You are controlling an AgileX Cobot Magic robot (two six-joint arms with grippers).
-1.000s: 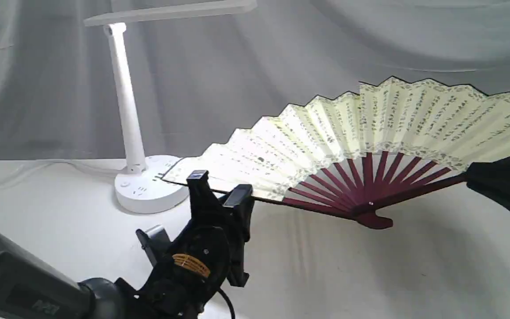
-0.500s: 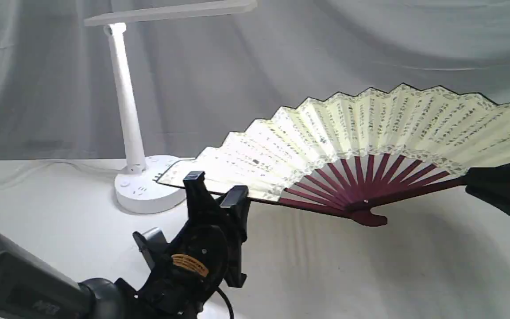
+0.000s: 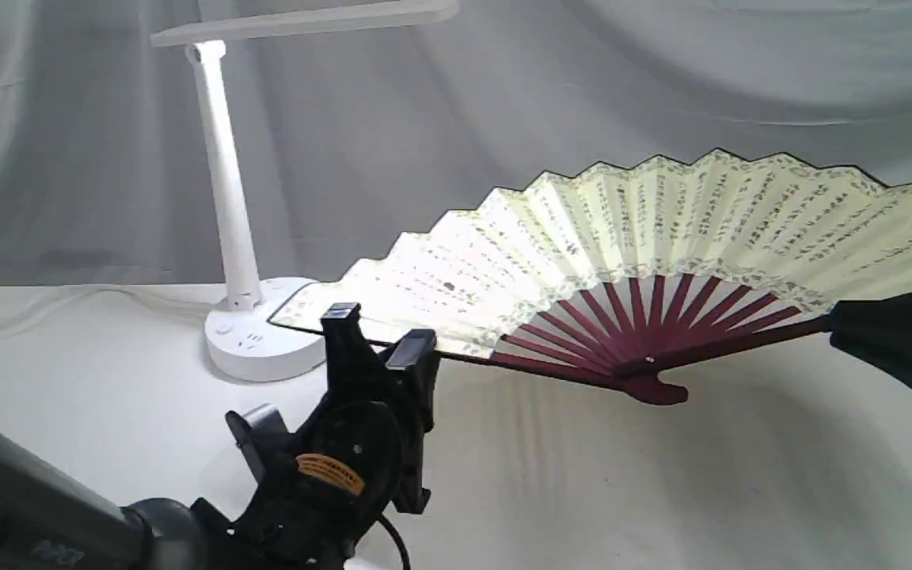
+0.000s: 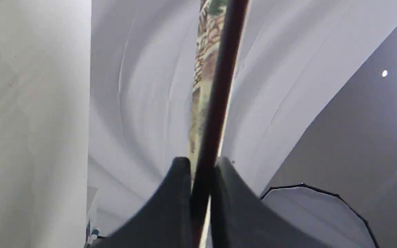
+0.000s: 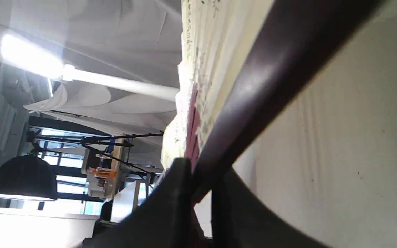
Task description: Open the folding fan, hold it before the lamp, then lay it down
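The folding fan [image 3: 662,229] is spread wide and held above the table, its cream pleats with dark script facing the exterior view. My left gripper [image 3: 377,332] is shut on its left outer maroon rib, seen close up as the fan's rib [image 4: 219,86] between my left gripper [image 4: 200,165]. At the right edge my right gripper [image 3: 836,323] is shut on the other outer rib [image 5: 271,89], which runs into my right gripper [image 5: 202,172]. The white lamp [image 3: 222,174] stands at the back left, and the fan's left tip overlaps its round base [image 3: 254,348]. The lit lamp [image 5: 29,58] shows past the fan.
A white cloth covers the table [image 3: 662,491], and a grey draped backdrop [image 3: 503,95] hangs behind. The lamp's cord [image 3: 108,291] trails left from the base. A black hanging shade [image 5: 22,179] and stands show far off in the right wrist view.
Both grippers have carried the open fan leftward and slightly down. Its left tip now reaches further over the lamp's base.
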